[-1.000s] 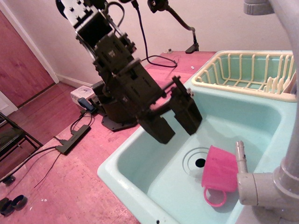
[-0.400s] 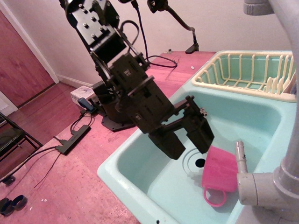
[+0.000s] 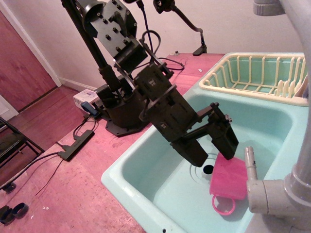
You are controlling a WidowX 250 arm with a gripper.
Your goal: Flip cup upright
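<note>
The bright pink cup (image 3: 229,179) lies on its side on the floor of the pale green sink (image 3: 146,167), right of the drain. Its ring handle (image 3: 223,205) points toward the front. My black gripper (image 3: 212,153) is open and empty, low inside the sink. Its right finger (image 3: 224,138) hangs just above the cup's upper left edge and overlaps it in this view. Its left finger (image 3: 192,150) is over the drain (image 3: 208,169). I cannot tell whether the finger touches the cup.
A grey faucet (image 3: 282,189) with a small lever stands at the sink's front right, close to the cup. A cream dish rack (image 3: 255,75) sits at the back right. A cable and a black stand lie on the pink counter behind.
My gripper has moved down and to the right into the sink, from above the left part of the basin to just over the cup. It stays open. The cup has not moved.
</note>
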